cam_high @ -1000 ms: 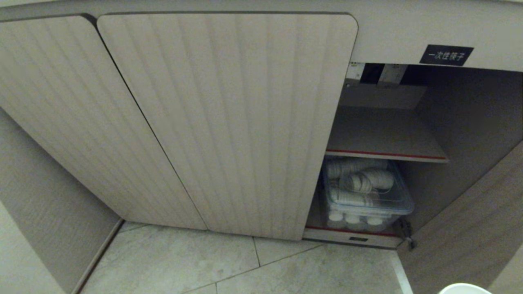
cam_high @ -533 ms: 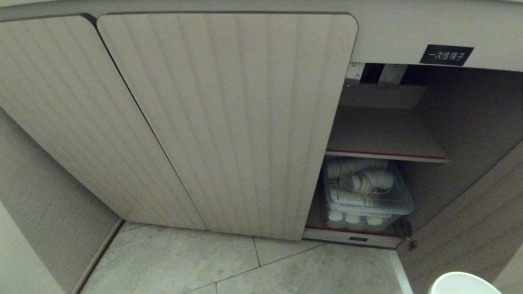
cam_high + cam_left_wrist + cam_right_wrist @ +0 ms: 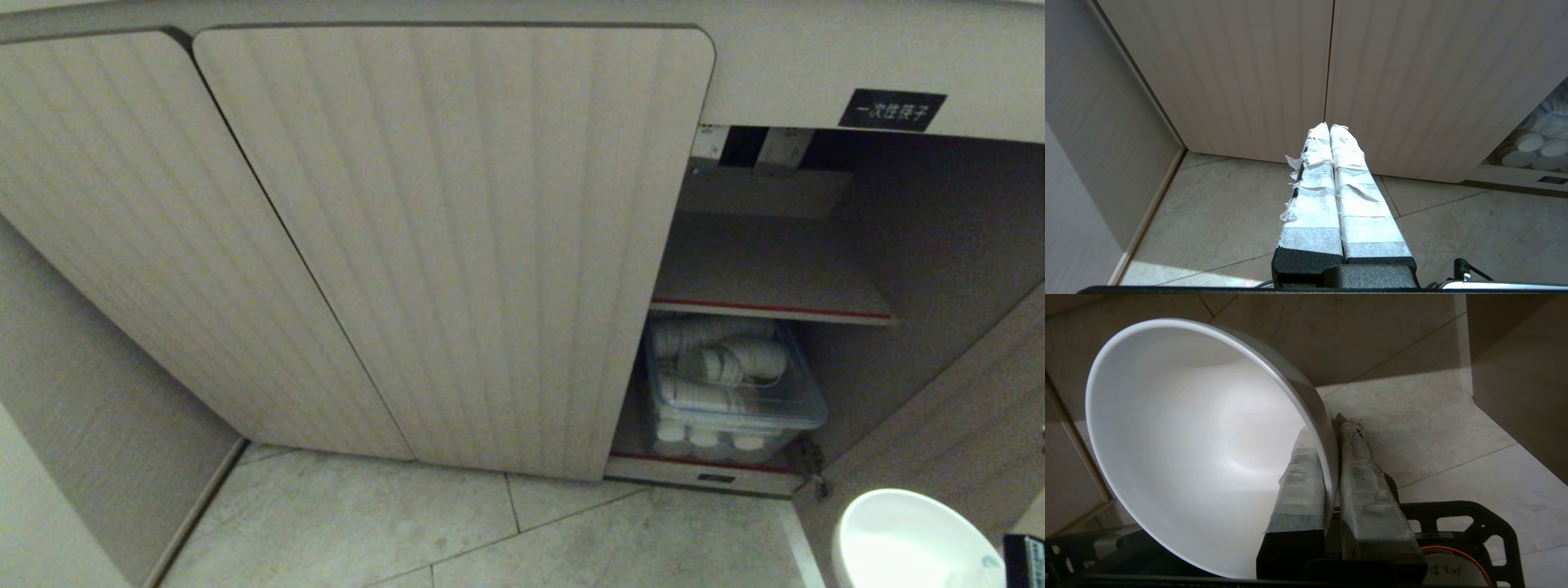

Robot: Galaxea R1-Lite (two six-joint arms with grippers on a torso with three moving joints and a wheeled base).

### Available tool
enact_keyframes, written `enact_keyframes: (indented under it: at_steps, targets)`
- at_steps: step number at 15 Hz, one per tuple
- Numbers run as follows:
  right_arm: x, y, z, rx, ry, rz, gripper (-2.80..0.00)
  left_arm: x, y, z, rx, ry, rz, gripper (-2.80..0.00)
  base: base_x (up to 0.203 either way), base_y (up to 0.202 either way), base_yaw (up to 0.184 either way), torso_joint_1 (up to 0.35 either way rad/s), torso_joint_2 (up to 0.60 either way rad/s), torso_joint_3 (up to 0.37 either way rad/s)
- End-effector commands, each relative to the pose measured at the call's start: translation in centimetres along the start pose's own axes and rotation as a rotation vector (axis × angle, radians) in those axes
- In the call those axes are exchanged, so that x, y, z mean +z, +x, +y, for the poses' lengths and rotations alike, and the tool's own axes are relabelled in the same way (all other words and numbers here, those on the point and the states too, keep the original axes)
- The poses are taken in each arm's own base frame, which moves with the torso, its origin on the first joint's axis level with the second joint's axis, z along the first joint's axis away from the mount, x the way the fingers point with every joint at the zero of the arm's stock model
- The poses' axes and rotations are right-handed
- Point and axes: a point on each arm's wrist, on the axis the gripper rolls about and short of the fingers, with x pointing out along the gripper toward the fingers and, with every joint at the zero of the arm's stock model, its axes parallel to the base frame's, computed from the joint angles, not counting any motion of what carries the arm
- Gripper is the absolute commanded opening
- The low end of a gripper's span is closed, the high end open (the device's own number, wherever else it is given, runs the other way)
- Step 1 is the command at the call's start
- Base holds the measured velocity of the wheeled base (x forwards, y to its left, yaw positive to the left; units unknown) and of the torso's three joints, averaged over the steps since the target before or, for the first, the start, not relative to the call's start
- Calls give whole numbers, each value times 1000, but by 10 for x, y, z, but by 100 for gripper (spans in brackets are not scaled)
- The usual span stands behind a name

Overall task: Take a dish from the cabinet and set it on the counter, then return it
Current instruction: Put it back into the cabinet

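Pinching the bowl (image 3: 1180, 449) wall at lower right, the right fingers (image 3: 1367, 498) needed a level, slow carry onto the shelf (image 3: 759, 269); left fingers (image 3: 1331, 179) were clenched empty.

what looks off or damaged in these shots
The white tape on the left tool's fingers is frayed, with torn flaps hanging off one side. Otherwise nothing stands out: the right tool pinches the bowl's rim cleanly.
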Motion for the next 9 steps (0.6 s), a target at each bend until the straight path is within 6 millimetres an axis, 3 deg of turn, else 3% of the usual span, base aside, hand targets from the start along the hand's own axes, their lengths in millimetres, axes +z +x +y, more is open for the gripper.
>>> enact_keyframes:
  at_steps: [1,9]
  targets:
    - [10,5,5,-5,30,7,-280,0,0,0,1,-1,0,-280,0,0,0,0,0,0]
    - [35,33,18,-51,132,-43,-280,0,0,0,1,-1,-1,-280,0,0,0,0,0,0]
